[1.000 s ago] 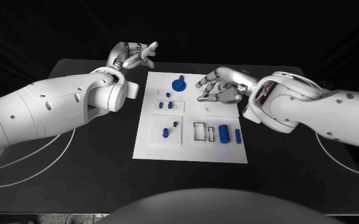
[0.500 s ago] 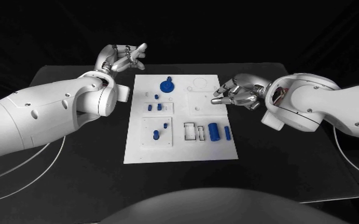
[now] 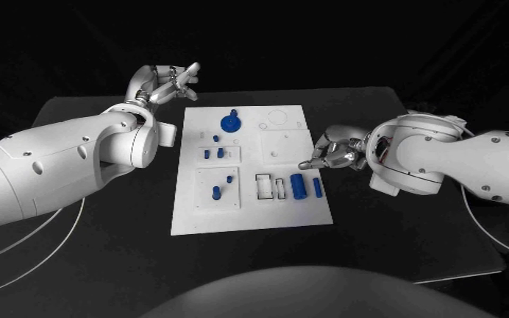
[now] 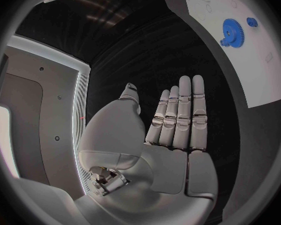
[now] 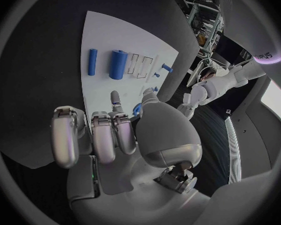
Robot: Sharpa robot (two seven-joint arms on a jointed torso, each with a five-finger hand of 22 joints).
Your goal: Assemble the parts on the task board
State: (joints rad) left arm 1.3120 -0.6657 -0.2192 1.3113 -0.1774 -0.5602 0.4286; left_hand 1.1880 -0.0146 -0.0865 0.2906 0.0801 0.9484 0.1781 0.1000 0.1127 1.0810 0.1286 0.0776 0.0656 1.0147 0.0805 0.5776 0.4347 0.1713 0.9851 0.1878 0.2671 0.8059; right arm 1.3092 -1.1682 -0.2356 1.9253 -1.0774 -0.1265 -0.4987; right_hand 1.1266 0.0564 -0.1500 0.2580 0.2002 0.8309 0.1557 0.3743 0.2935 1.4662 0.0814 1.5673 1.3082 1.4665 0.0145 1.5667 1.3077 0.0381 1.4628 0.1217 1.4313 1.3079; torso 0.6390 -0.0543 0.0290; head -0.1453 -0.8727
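Left hand (image 3: 168,81) sits off the far-left corner of the task board (image 3: 249,215), above the black table (image 3: 106,259), and I see nothing in it; from its wrist camera the fingers (image 4: 185,110) stand straight and close side by side, the thumb apart from them, so I read it as unclosed and empty. My right hand (image 3: 337,152) hangs at the board's right edge, about level with the middle of the plate, fingers curled inward (image 5: 93,135). I can find nothing between them, so I call it closed on nothing.

On the board I see a blue gear (image 3: 229,121) near the far edge with a smaller blue piece just behind it. Several small blue pegs (image 3: 215,154) sit in the left-hand panels. Nearer the right edge a thick blue cylinder (image 3: 299,185) lies beside a thinner blue rod (image 3: 317,188), both flat and roughly parallel, next to two rectangular slots (image 3: 271,186). The right hand's fingertips are near the rod and cylinder but apart from them.
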